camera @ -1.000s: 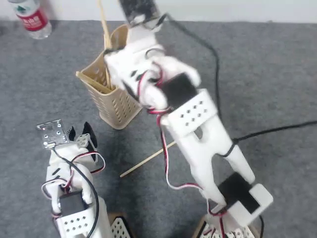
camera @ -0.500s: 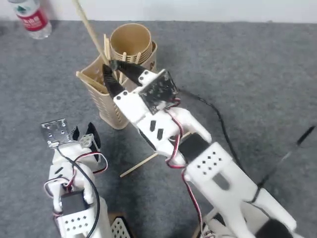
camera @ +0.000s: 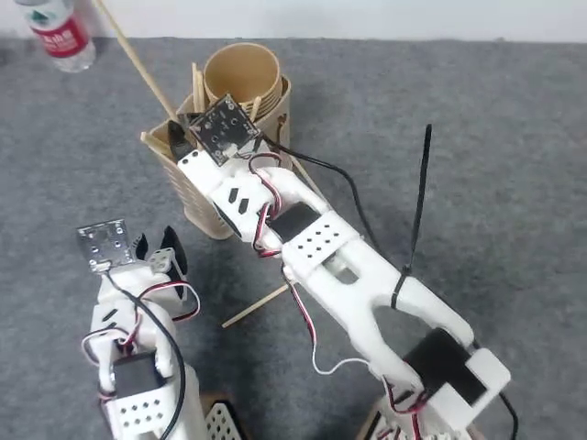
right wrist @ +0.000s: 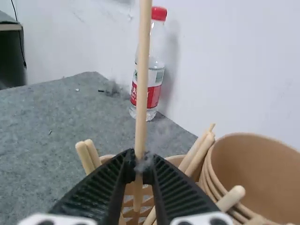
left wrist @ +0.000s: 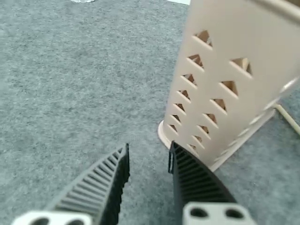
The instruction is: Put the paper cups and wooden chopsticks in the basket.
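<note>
My right gripper is over the beige slotted basket, shut on a wooden chopstick that slants up and away to the left. In the right wrist view the gripper pinches this chopstick just above the basket's mouth. Stacked paper cups stand in the basket, with more chopsticks beside them. One loose chopstick lies on the carpet under the right arm. My left gripper sits low in front of the basket, open with nothing between its fingers.
A water bottle with a red label stands at the far left by the wall; it appears again behind the held chopstick. Black cables trail over the grey carpet to the right of the arm.
The right arm swung back and left over the basket, and the held chopstick's top leaned further left. The left arm barely moved.
</note>
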You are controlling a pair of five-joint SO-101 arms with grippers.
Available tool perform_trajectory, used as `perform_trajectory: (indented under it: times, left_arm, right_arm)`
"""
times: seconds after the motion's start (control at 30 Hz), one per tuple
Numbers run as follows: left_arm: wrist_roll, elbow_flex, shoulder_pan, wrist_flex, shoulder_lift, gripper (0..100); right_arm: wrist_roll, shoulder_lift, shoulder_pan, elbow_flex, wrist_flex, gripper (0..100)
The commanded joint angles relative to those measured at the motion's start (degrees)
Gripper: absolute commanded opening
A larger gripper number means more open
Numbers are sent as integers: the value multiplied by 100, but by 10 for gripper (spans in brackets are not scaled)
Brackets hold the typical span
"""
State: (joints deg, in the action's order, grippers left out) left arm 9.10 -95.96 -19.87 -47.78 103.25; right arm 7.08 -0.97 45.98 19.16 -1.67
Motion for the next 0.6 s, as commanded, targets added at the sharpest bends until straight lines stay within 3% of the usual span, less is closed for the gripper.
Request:
perform_trajectory:
  times: [0.0,0.1,0.37,0.57]
  left_arm:
    - [-105,57,44,141,97,126]
    - [-105,57,44,141,97,126]
    - [-105,57,44,141,97,126]
    - [-105,57,44,141,97,126]
  right_arm:
    - [44,-163,-101,-334,-57,103]
    - [62,-347,-101,-62,-75,230]
    - [79,-919,-145,149,40,189]
    - [229,-2677,-734,149,2105,188]
